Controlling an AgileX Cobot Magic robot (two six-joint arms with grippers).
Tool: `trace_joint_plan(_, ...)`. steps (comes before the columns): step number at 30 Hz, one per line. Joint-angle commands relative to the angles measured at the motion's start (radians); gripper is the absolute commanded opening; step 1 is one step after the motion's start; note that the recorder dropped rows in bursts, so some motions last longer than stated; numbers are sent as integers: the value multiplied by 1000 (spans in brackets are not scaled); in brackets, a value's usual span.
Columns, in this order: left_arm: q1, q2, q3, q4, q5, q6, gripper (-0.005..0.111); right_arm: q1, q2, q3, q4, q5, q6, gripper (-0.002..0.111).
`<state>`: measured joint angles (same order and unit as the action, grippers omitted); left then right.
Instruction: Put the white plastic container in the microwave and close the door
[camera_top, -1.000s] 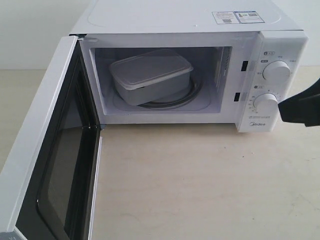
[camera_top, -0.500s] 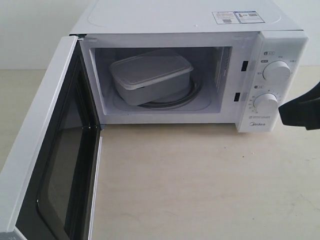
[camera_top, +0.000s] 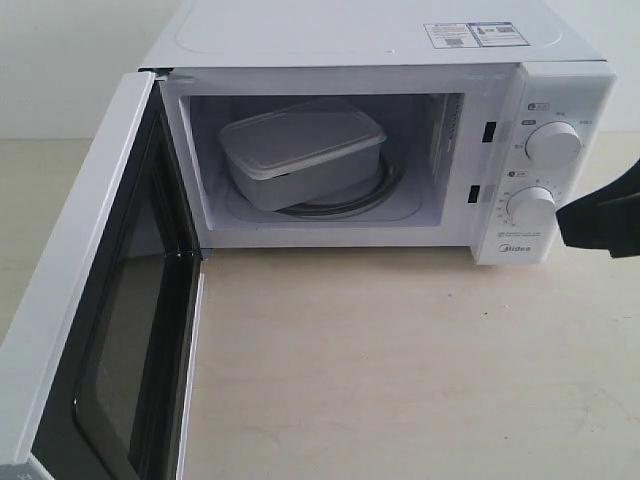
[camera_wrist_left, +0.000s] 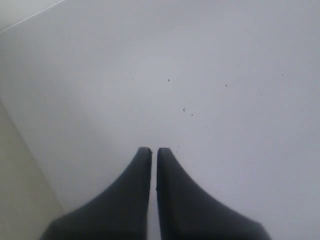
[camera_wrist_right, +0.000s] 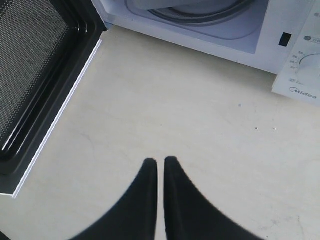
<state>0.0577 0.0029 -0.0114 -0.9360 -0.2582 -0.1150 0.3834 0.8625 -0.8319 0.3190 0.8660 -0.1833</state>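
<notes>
The white plastic container (camera_top: 300, 150) sits inside the microwave (camera_top: 565, 90), lid on, resting on the glass turntable (camera_wrist_right: 200, 15). The door (camera_top: 120, 330) stands wide open to the left, its dark inner face and window turned to the cavity. My right gripper (camera_wrist_right: 160, 161) is shut and empty, hovering over the table in front of the microwave. Part of the right arm (camera_top: 600, 220) shows as a dark shape by the knobs. My left gripper (camera_wrist_left: 151, 149) is shut and empty, its tips close to a plain white surface (camera_wrist_left: 200, 75). It is hidden in the exterior view.
Two round knobs (camera_top: 552, 143) sit on the microwave's right panel, close to the right arm. A beige tabletop (camera_top: 400, 360) stretches in front of the microwave. The open door's lower edge (camera_wrist_right: 55, 120) reaches out over the table on the left.
The dark right arm at the frame's right edge has stayed in place. The container, the door and the microwave have not moved.
</notes>
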Motion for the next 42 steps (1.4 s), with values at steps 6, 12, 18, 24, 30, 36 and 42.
trace_joint_plan(6, 1, 168, -359, 272, 439, 31, 4, -5, -3, -5, -17, -5, -9, 0)
trace_joint_plan(12, 1, 486, -704, 331, 933, 281, 4, -5, -3, -5, -21, -5, -9, 0)
trace_joint_plan(18, 1, 745, -918, 443, 1284, 289, 4, -5, -3, -5, -40, 18, -9, 0)
trace_joint_plan(24, -1, 902, -978, 555, 1479, 409, 4, -5, -3, -5, -40, 10, -9, 0)
trace_joint_plan(30, -1, 996, -969, 335, 1479, 550, 4, -5, -3, -5, -40, -4, -9, 0)
trace_joint_plan(36, -1, 1072, -900, 212, 1479, 677, 4, -5, -3, -5, -4, -39, -8, 0)
trace_joint_plan(42, -13, 1104, -866, 208, 1479, 691, 4, -5, -3, -5, 8, -63, -8, 0)
